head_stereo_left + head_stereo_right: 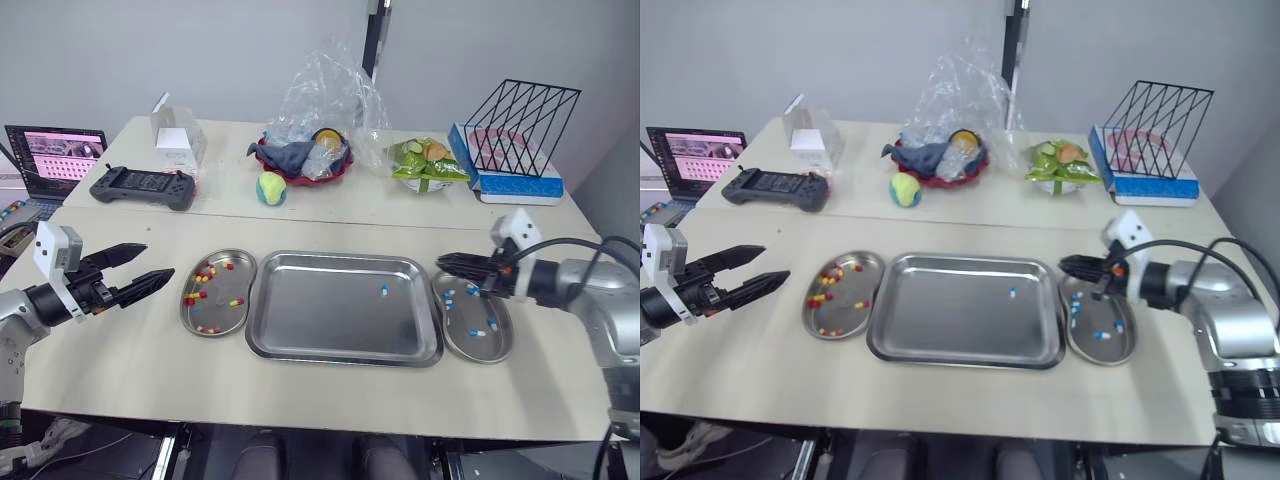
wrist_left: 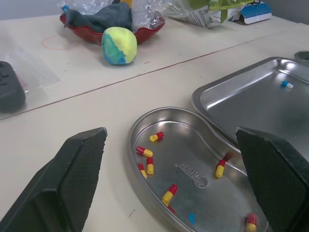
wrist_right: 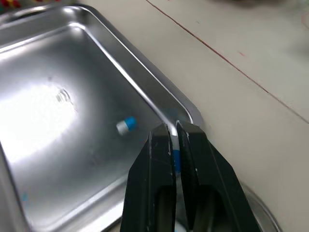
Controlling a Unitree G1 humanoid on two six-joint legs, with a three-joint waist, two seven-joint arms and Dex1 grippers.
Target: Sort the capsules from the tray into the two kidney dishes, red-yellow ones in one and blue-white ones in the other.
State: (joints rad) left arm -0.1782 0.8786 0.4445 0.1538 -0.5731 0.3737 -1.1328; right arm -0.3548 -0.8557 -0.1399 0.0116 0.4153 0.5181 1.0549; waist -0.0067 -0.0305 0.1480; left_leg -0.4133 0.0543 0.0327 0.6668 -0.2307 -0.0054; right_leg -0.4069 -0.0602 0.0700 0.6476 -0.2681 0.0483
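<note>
The steel tray (image 1: 330, 340) lies mid-table with one blue-white capsule (image 1: 384, 290) left in it, which is also in the right wrist view (image 3: 126, 125). To its left, a kidney dish (image 1: 232, 262) holds several red-yellow capsules (image 2: 145, 152) and a small blue bit (image 2: 191, 218). Blue-white capsules (image 1: 476, 331) lie in the right kidney dish (image 1: 503, 345). My left gripper (image 1: 158, 260) is open, just left of the left dish. Over the tray's right rim, at the right dish's far end, my right gripper (image 1: 441, 263) is shut on a blue-white capsule (image 3: 176, 157).
Along the back of the table are a laptop (image 1: 55, 155), a black controller (image 1: 143, 186), a clear box (image 1: 178, 135), a yellow-green ball (image 1: 271, 188), a red bowl with cloth (image 1: 300, 160), a salad bag (image 1: 428, 165) and a wire rack (image 1: 520, 125) on a blue box (image 1: 515, 185).
</note>
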